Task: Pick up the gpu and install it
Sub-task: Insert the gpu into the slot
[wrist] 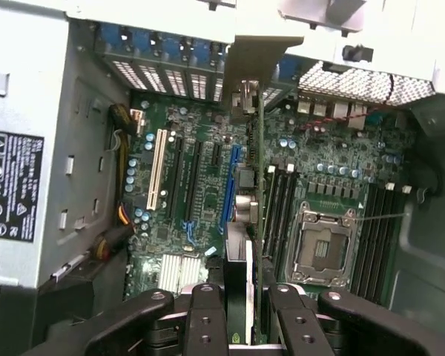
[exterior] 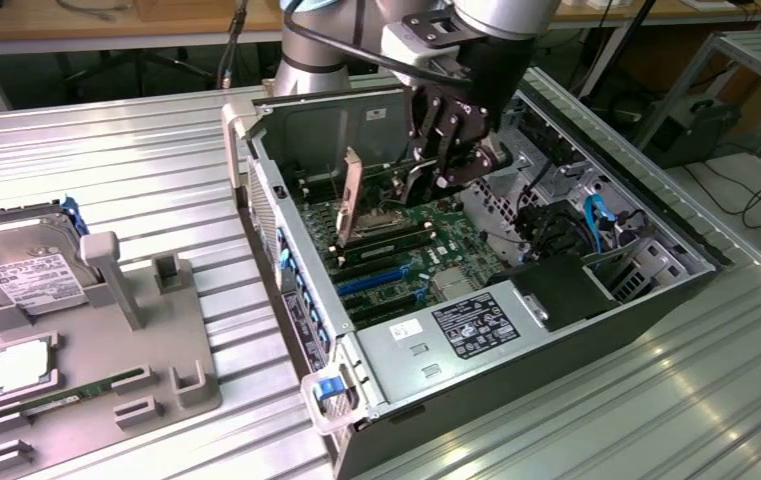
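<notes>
Gripper (wrist: 248, 330) clamping narrow on gpu (wrist: 241, 285): thin black card, silvery end bracket (exterior: 351, 197). Wrist view showing card edge-on, running out from between fingers (wrist: 208, 319) over motherboard (wrist: 208, 245). Exterior view showing bracket standing tall inside computer case (exterior: 263, 190), toward exterior view's left of gripper, card on edge.

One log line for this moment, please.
step: gpu install | end effector: shut on gpu | gpu: held on edge over motherboard, inside open case | seated in slot: cannot tell
</notes>
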Controlling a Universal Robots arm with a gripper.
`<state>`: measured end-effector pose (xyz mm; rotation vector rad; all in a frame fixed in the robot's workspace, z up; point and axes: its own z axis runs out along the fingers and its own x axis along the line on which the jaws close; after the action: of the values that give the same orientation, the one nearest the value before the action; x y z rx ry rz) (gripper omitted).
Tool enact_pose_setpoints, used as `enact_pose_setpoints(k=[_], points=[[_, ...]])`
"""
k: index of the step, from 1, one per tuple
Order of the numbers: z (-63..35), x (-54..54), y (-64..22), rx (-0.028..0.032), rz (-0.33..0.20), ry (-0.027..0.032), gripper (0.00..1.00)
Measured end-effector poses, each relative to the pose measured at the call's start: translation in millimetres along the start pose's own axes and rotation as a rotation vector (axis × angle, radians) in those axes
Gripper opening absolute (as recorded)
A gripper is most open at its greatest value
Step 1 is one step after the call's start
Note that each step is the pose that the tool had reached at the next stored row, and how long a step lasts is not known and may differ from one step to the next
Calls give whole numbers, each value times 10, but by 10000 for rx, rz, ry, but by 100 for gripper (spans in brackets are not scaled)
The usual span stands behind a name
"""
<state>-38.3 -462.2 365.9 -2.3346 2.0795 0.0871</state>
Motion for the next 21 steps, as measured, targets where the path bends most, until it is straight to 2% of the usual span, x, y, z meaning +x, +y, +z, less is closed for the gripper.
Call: enact_pose_setpoints(k=[4,15,21], points=[[60,3,-2,26,510,-15,27],[143,5,0,29,517,-48,27],[147,5,0,28,518,-45,27]])
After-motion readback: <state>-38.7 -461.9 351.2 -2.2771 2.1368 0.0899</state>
